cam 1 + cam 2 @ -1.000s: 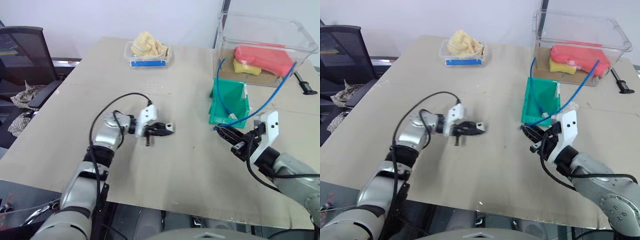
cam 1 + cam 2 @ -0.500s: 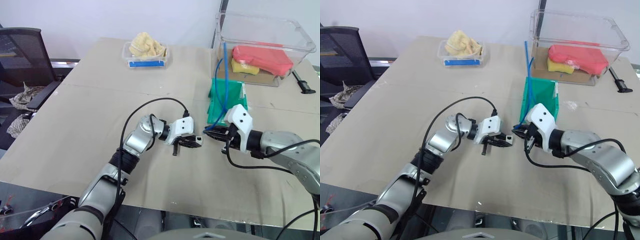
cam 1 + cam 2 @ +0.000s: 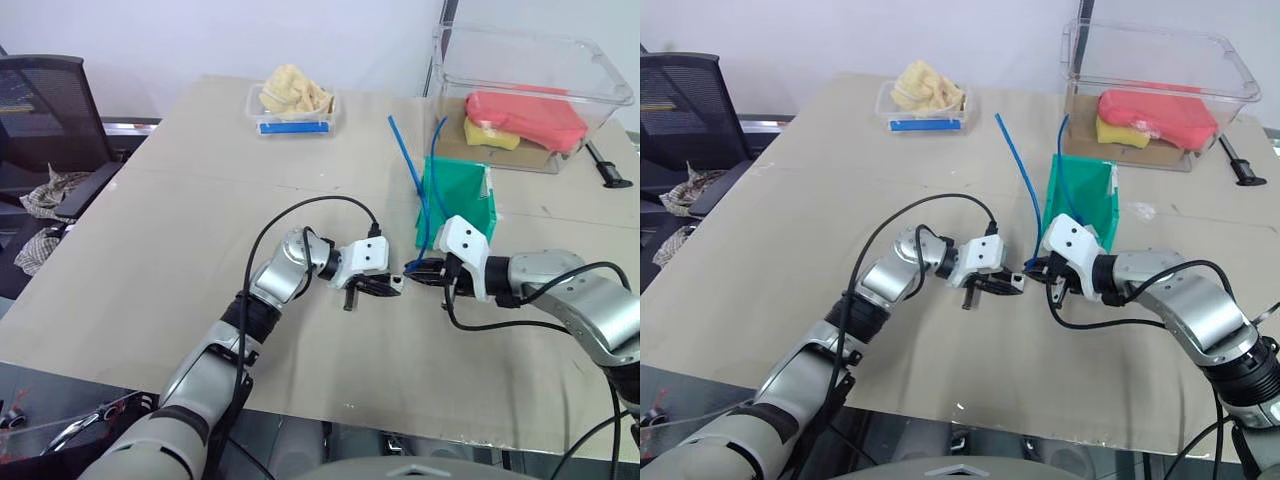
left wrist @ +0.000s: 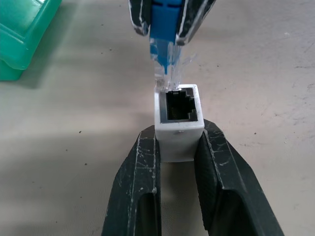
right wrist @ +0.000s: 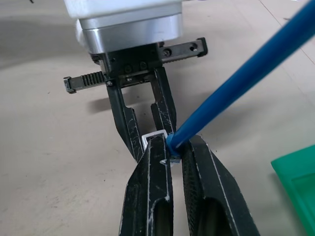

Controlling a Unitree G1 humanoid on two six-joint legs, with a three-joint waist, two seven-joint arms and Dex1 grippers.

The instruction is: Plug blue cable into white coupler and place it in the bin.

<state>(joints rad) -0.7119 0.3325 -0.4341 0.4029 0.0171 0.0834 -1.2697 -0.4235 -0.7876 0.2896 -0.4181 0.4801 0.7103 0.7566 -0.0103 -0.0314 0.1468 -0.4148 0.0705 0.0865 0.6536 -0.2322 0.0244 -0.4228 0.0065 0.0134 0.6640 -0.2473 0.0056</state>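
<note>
left hand (image 4: pixel 178 147): closed on the white coupler (image 4: pixel 177 121), one black finger on each side wall; dark socket opening faces away from the wrist, twd the other hand. Held just above the worktop (image 3: pixel 180 230), mid-front area.
right hand (image 5: pixel 170 152): closed on the plug end of the blue cable (image 3: pixel 412 180), fingers pinching the blue boot right behind the clear plug.
plug vs coupler: in left wrist view the clear plug tip sits at the upper rim of the socket, touching or nearly so; doesn't look seated, but hard to be sure from this angle. In the head views the two hands meet tip to tip, no visible gap.
blue cable: rises from the right hand, leans up and to the robot's left over the worktop; free end sticks up in the air to the left of the green bin. A 2nd thin blue strand curves up by the bin's back edge, prob. same cable, can't confirm.
bin (image 3: pixel 462 210): green, on the worktop just behind the right hand, sloped low front twd the robot; a corner shows in both wrist views.
clear tub (image 3: pixel 530 85): far right of the worktop, behind the bin, holds a red item and a yellow item.
small tray (image 3: pixel 293 108): clear w/ blue label, far centre-left, pale yellow stuff heaped inside. Well apart from both hands.
chair (image 3: pixel 45 110): black mesh, off the worktop's left edge.
</note>
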